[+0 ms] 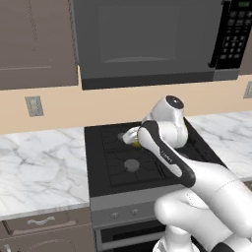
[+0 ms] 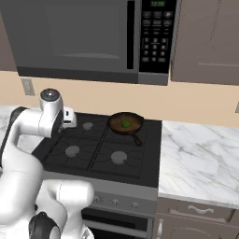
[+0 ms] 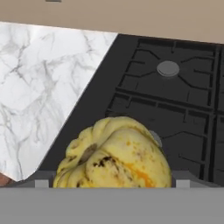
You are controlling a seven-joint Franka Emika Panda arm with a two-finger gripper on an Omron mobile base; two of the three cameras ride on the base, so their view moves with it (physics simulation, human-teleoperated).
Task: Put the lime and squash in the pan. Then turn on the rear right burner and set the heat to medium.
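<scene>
A lumpy yellow-orange squash [image 3: 116, 153] sits close up between my fingers, and my gripper [image 3: 113, 180] is shut on it above the left side of the black stove [image 3: 131, 87]. From the left base view the squash [image 1: 136, 143] peeks out as a yellow patch under the gripper [image 1: 132, 137], near the rear left burner. In the right base view the gripper [image 2: 70, 119] hangs over the stove's left rear part. The dark brown pan [image 2: 114, 125] rests on the rear right burner, hiding its cap. The dark green lime [image 2: 125, 123] lies inside the pan.
Marble counters [image 2: 200, 158] flank the stove on both sides. A microwave [image 2: 84, 37] hangs low over the stove. Knobs [image 2: 114, 201] line the stove's front panel. The front burners [image 2: 118, 157] are bare. The pan's handle [image 2: 136, 139] points toward the front.
</scene>
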